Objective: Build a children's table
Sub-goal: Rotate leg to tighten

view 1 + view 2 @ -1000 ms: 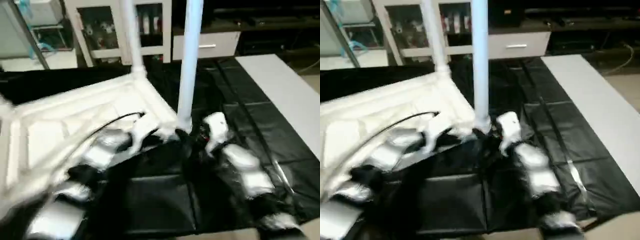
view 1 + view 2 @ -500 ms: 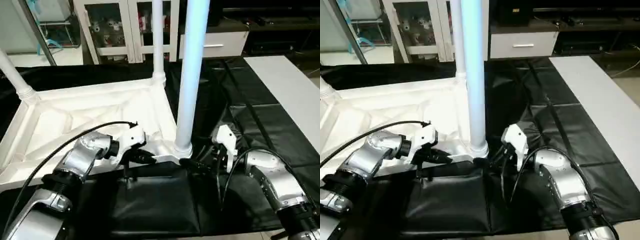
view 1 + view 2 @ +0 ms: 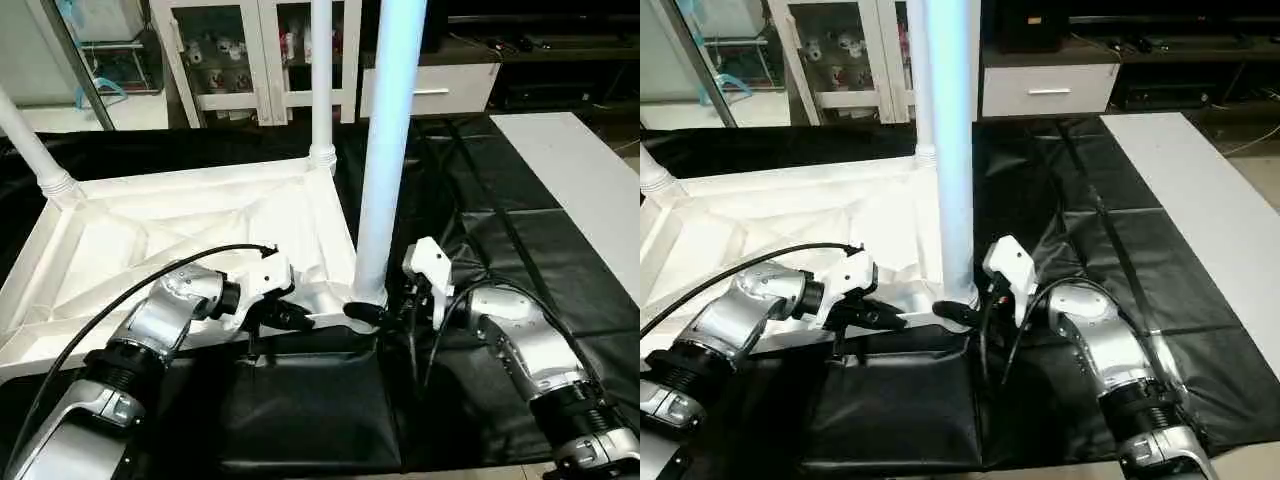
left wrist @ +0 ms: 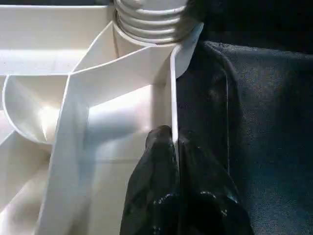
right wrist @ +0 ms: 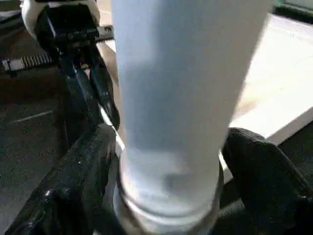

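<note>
The black table [image 3: 520,230] bears the upturned white tabletop [image 3: 180,225], ribs up, toward its left side. Three legs stand in corner sockets; the near leg [image 3: 385,150] rises at the right front corner. The left gripper [image 4: 173,147] pinches the tabletop's near rim. The right gripper [image 5: 166,161] straddles the near leg's base, fingers [image 5: 83,171] wide on either side.

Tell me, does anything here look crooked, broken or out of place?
Nothing stands out. The tabletop lies upside down on the black cover, which suits fitting legs. Three legs stand in their corner sockets; the nearest leg looks upright. No cracks or spills are visible.
</note>
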